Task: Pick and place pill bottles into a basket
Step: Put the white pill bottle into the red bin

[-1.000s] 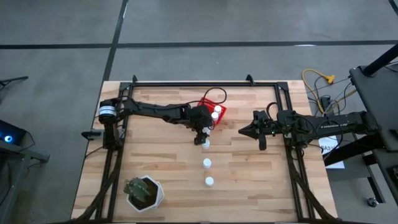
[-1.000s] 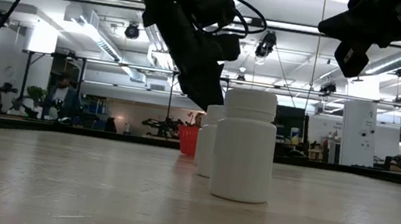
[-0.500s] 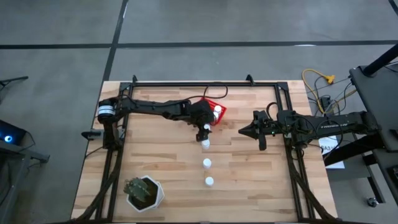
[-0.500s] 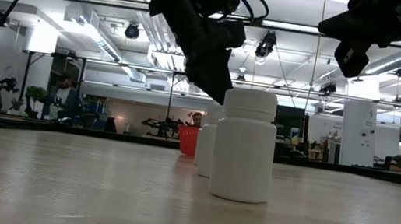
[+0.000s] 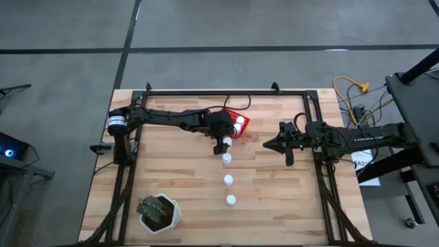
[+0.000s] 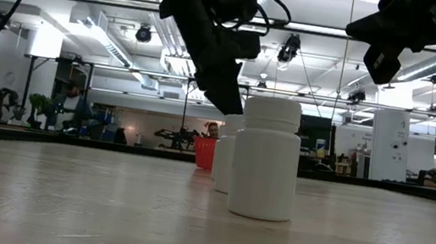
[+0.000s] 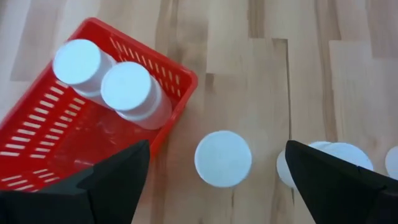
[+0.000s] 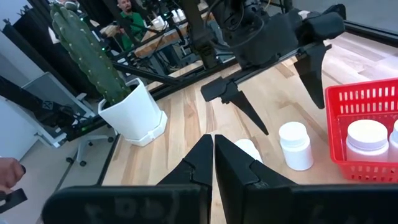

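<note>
The red basket (image 7: 74, 134) stands on the table with two pill bottles (image 7: 127, 90) upright in it. A third pill bottle (image 7: 222, 158) stands on the table next to the basket. My left gripper (image 7: 217, 186) hovers above it, open, one finger to each side and clear of it. Three more bottles (image 5: 228, 180) stand in a row toward the near edge. In the low view the nearest bottle (image 6: 264, 157) hides most of the row. My right gripper (image 8: 213, 168) is shut and empty, held in the air at the table's right (image 5: 271, 144).
A white pot with a cactus (image 5: 159, 211) stands at the near left corner. Black frame rails (image 5: 226, 92) run along the far, left and right sides. Bare wood lies between the bottle row and my right arm. People show in the room beyond the table.
In the high view my left gripper has drawn back a little toward the basket, and the bottle it covered now shows below it. The bottles and the basket stand where they were.
</note>
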You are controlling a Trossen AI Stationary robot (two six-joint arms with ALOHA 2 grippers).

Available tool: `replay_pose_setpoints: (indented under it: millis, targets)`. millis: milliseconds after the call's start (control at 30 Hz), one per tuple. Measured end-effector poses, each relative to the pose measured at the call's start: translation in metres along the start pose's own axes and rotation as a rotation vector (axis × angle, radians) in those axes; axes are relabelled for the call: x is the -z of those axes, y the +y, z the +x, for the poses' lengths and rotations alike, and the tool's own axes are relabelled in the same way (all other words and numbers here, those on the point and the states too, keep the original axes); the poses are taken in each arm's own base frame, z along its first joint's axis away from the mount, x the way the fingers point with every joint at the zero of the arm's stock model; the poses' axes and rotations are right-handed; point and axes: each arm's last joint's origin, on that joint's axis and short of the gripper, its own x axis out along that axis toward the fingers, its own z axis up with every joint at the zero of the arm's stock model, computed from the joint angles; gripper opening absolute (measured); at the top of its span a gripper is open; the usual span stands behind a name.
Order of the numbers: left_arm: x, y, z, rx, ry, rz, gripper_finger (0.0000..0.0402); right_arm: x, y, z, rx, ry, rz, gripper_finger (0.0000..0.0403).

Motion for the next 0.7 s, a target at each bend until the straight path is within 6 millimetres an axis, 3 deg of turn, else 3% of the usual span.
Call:
replay_pose_setpoints:
  millis: [700]
  targets:
    - [0.008,-0.0014,0.0092,0.012,0.041,-0.006,0.0357,-0.0001,0.0,0.0,0.0,0.0,0.0,0.0009]
